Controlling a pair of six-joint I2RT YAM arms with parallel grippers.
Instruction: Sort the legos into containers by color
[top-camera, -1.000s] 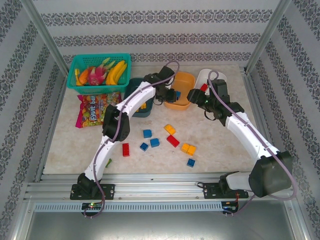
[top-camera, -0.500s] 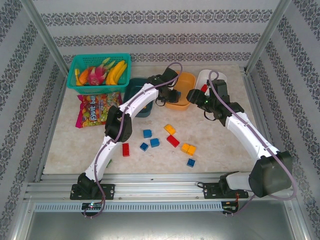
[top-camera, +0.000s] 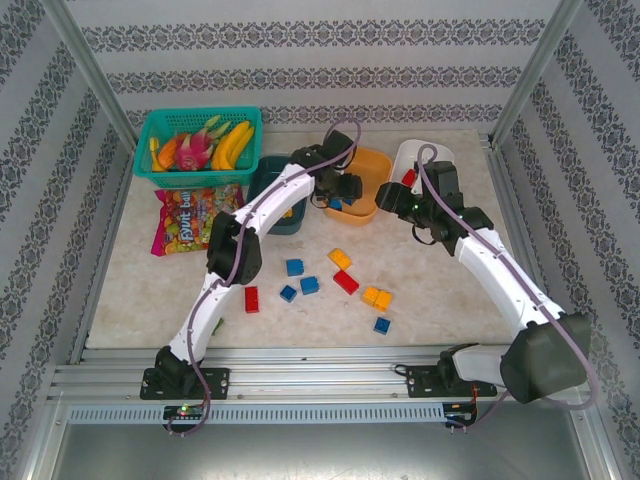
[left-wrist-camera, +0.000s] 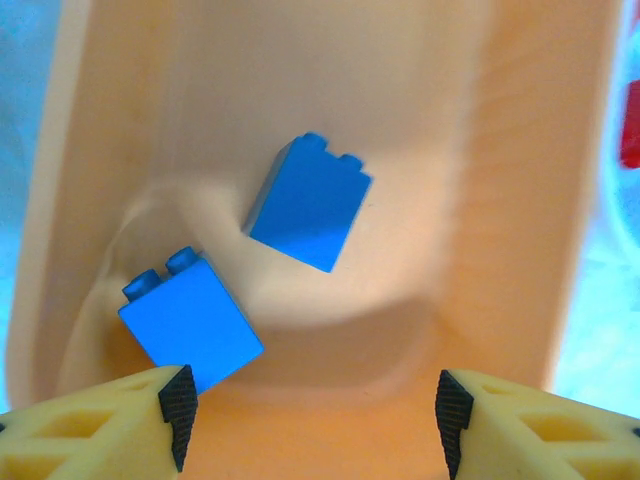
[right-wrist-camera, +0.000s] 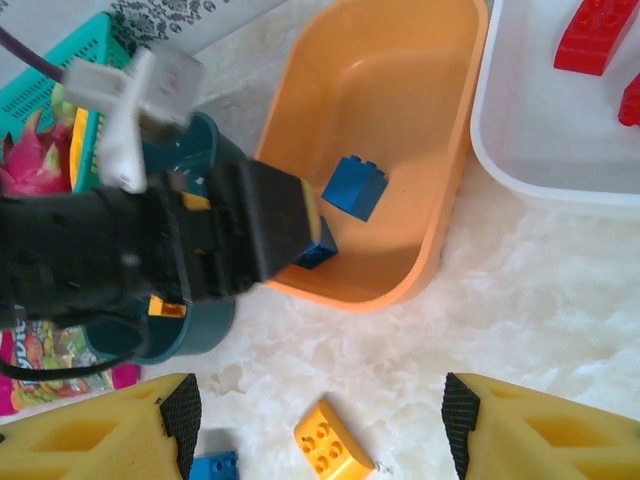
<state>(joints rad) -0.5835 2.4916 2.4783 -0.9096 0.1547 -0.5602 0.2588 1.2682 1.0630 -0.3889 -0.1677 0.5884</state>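
Since a second ago the left tool (top-camera: 338, 192) has shifted a little over the orange tub (top-camera: 374, 160). Its fingers stand wide and empty above two blue bricks (left-wrist-camera: 308, 203) lying on the tub floor, at centre and lower left of the wrist view. The right tool (right-wrist-camera: 320, 420), also wide and empty, hovers near the white tub (right-wrist-camera: 540, 130), which holds red bricks (right-wrist-camera: 597, 35). Other legos (top-camera: 346, 282) lie loose on the worktop (top-camera: 450, 290).

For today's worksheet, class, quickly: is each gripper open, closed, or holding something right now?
Left gripper: open, holding nothing.
Right gripper: open, holding nothing.
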